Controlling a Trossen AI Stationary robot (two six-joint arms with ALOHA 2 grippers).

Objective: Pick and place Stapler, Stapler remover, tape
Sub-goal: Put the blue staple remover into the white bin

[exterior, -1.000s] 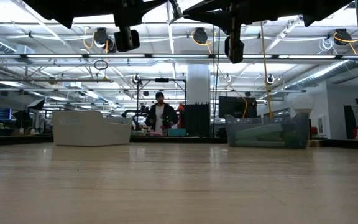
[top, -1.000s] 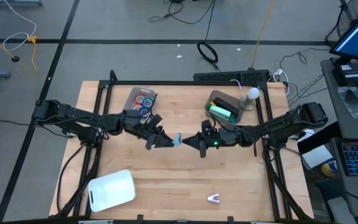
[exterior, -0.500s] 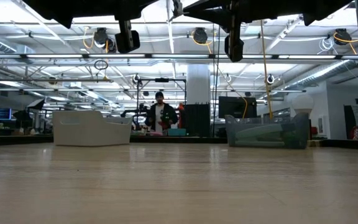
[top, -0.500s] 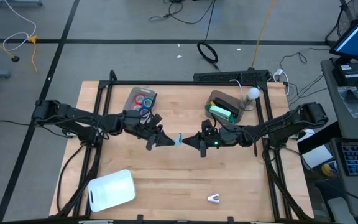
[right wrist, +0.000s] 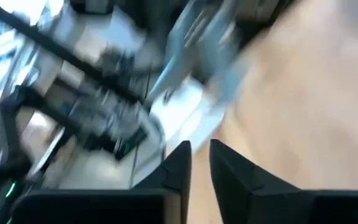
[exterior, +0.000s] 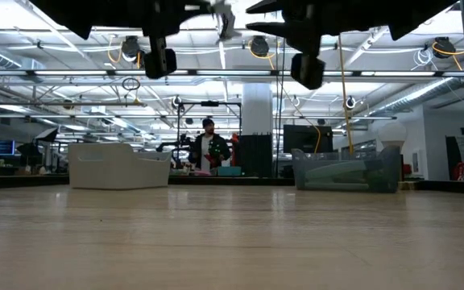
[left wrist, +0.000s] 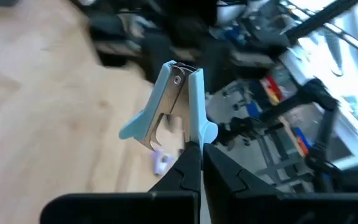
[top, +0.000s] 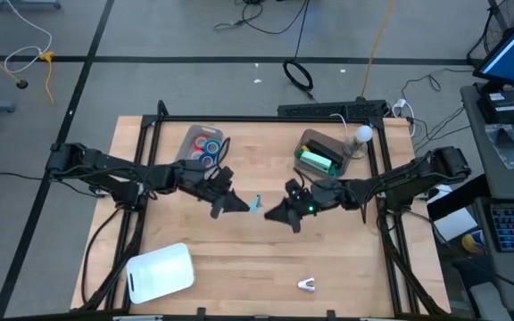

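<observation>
The left gripper [top: 239,204] hangs above the middle of the table [top: 346,267], its fingers [left wrist: 191,165] clenched on a light-blue staple remover [left wrist: 173,106], pinched by one end so that the rest sticks out past the tips; in the high view the remover [top: 256,203] shows as a pale blue fleck at that gripper's tip. The right gripper [top: 279,214] sits just beside it, tips pointing toward the remover but apart from it, with a narrow gap between its fingers [right wrist: 178,163] and nothing in them, so I judge the remover now hangs from the left arm alone. As for progress: the tape rolls [top: 207,146], red and blue, lie in the grey bin [top: 188,138] at the table's back left, so that part looks done; a green thing [top: 318,162] lies in the bin [top: 315,141] at the back right (probably the stapler, though I cannot tell for sure). What is left, as I judge it, is to set the held remover into a bin, and then deal with a second small white remover [top: 306,284] lying near the table's front edge, well apart from both arms. A white lid [top: 160,272] lies at the front left, untouched.
</observation>
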